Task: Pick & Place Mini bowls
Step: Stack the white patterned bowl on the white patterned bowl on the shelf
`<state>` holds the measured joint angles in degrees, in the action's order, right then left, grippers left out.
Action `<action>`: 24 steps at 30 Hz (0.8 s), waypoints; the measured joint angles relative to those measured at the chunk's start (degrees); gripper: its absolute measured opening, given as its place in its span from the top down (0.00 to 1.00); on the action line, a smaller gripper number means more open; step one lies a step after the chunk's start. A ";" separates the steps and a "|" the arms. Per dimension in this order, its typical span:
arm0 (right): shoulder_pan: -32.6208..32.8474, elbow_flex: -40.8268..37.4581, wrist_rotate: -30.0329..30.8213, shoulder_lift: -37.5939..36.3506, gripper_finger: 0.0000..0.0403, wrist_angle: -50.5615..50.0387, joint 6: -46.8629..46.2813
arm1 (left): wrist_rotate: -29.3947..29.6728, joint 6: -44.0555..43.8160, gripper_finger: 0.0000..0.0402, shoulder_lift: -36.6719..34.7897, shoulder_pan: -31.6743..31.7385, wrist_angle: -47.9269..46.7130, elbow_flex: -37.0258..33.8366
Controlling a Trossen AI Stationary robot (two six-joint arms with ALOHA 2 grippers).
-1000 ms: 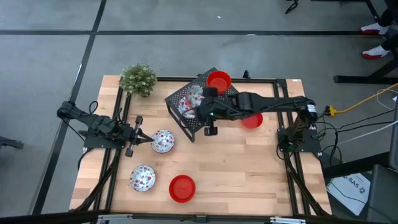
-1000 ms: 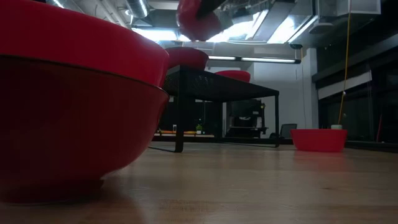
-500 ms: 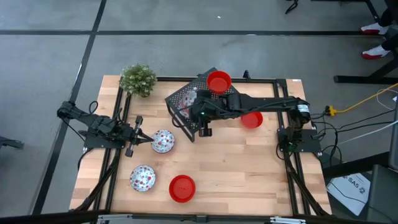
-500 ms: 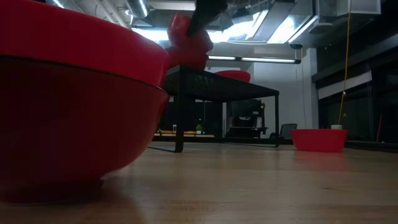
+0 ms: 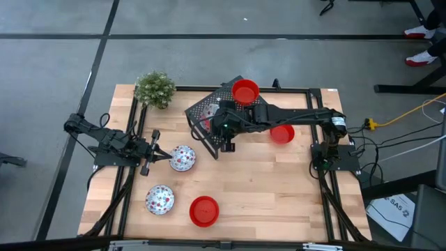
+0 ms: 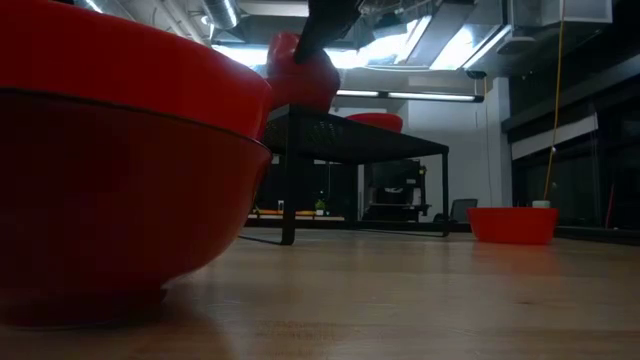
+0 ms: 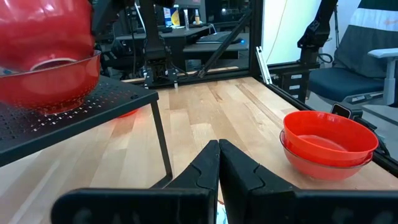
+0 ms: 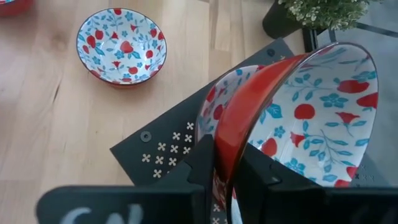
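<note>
On the black mesh rack [image 5: 202, 111] at the far middle, my right gripper [image 8: 228, 163] is shut on a floral mini bowl [image 8: 323, 106], red outside. That bowl stands steeply tilted inside another floral bowl [image 8: 225, 93], which lies on the rack. A red bowl [image 5: 245, 90] sits on the rack's far corner. On the table rest a red bowl [image 5: 282, 134], two floral bowls [image 5: 182, 158] [image 5: 159, 200] and a red bowl [image 5: 204, 210]. My left gripper [image 5: 166, 156] waits shut at the left, beside the farther floral bowl on the table. My right gripper pinches the tilted bowl's rim [image 8: 225, 149], one finger [image 8: 255, 173] inside the bowl and one [image 8: 202, 163] outside. The fingers slant down from the table's right. The bowl stands on edge, its lower part nested in the floral bowl on the rack.
A small green potted plant [image 5: 155, 88] stands at the far left corner. Black frame rails [image 5: 327, 188] run along the table's left and right sides. Bare wood lies between the rack and the near bowls.
My right gripper has come down and a little toward the table's left edge with the floral bowl. The bowl has sunk from above the rack onto the bowl lying there.
</note>
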<state>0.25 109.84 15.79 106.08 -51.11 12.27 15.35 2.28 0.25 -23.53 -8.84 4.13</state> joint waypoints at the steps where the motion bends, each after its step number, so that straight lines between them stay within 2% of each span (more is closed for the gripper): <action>1: -0.09 0.00 -0.01 0.00 0.88 0.00 0.00 | 0.00 0.00 0.99 -0.02 0.01 0.00 -0.01; 13: -1.96 0.00 -2.48 0.00 0.87 0.17 -0.03 | 0.00 0.00 0.99 0.00 0.02 0.00 -0.01; 20: -3.45 0.00 -2.92 0.00 0.87 0.02 -3.47 | 0.00 0.00 0.99 -0.01 0.02 0.00 -0.01; 24: -4.40 0.00 -8.04 0.00 0.87 -0.15 -4.11 | 0.00 0.00 0.99 0.00 0.02 0.00 -0.01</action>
<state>-4.15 109.84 7.75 106.08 -51.27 8.16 15.35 2.28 0.25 -23.51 -8.84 4.12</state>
